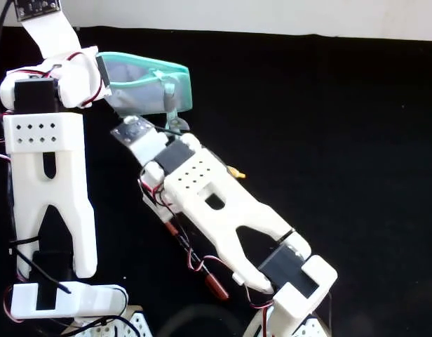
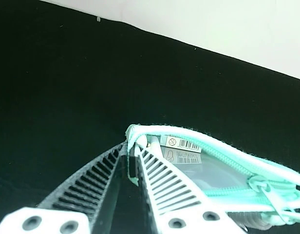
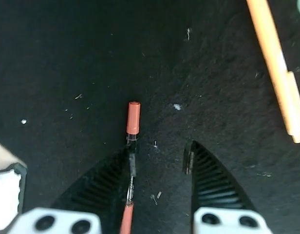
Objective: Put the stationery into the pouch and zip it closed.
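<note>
My left gripper (image 2: 132, 151) is shut on one end of the teal pouch (image 2: 208, 165), which has a clear side and a zipper pull (image 2: 257, 183) farther along. Seen from above, the pouch (image 1: 149, 84) sits at the back left, with that gripper (image 1: 104, 74) at its left end. My right gripper (image 3: 159, 151) stands open just above the black cloth. A red pen (image 3: 133, 117) lies along the inner edge of one of its fingers (image 3: 132, 163). An orange pen (image 3: 277, 73) lies farther off to the side. The red pen (image 1: 202, 270) runs partly under the right arm (image 1: 209, 196).
A black cloth (image 1: 342, 140) covers the table, and its right half holds nothing. The orange pen's tip (image 1: 235, 172) pokes out from beside the right arm. A pale wall runs along the far edge.
</note>
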